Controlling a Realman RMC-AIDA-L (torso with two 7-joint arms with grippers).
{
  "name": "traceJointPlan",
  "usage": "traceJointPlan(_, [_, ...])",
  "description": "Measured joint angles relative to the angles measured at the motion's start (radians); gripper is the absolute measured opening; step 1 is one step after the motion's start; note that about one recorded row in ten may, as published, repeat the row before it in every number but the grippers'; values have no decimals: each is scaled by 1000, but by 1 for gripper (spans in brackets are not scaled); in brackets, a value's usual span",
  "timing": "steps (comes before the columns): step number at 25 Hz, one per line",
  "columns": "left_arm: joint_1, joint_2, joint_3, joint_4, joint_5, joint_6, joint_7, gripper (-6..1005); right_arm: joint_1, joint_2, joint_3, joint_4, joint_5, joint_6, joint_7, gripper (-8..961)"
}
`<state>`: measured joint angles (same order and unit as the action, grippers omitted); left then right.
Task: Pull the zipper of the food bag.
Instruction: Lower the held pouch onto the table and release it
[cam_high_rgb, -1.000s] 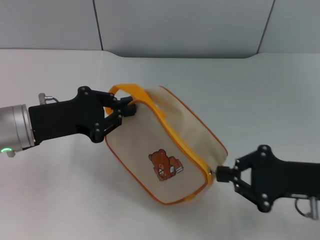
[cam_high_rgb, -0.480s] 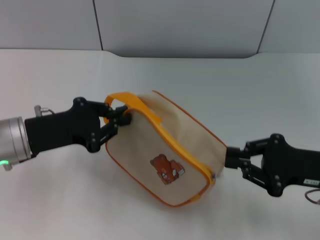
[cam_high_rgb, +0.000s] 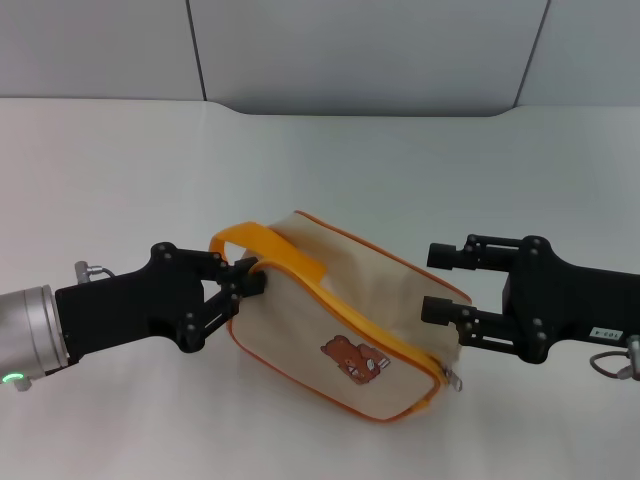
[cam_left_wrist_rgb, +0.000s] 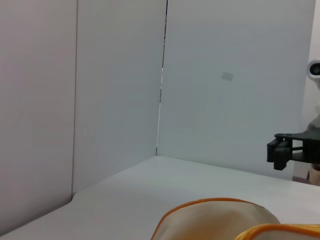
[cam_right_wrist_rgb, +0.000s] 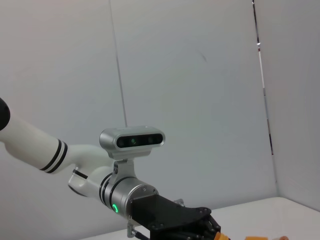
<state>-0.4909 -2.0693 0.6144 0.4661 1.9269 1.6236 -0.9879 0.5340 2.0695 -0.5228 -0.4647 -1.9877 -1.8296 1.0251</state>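
Near the bench's front edge, the left gripper (cam_high_rgb: 248, 283) pinched the food bag (cam_high_rgb: 345, 320) at its strap end; the right gripper (cam_high_rgb: 443, 283) hung spread apart beside the zipper (cam_high_rgb: 380, 318).

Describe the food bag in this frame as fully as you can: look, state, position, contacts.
The food bag is a rectangular cream fabric pouch with orange piping and a brown bear print, lying slanted on the white table. The zipper looks closed, its silver pull tab at the end by the right gripper, which is open and clear of it. The left gripper is shut on the bag's strap-loop end.
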Motion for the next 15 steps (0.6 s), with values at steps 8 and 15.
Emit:
traceJointPlan(8, [-11, 32, 0, 69, 17, 74, -186, 127, 6, -13, -4, -1, 1, 1, 20, 673])
traceJointPlan(15, [-36, 72, -2, 104, -11, 315, -250, 351, 14, -27, -8, -8, -1, -85, 49, 798])
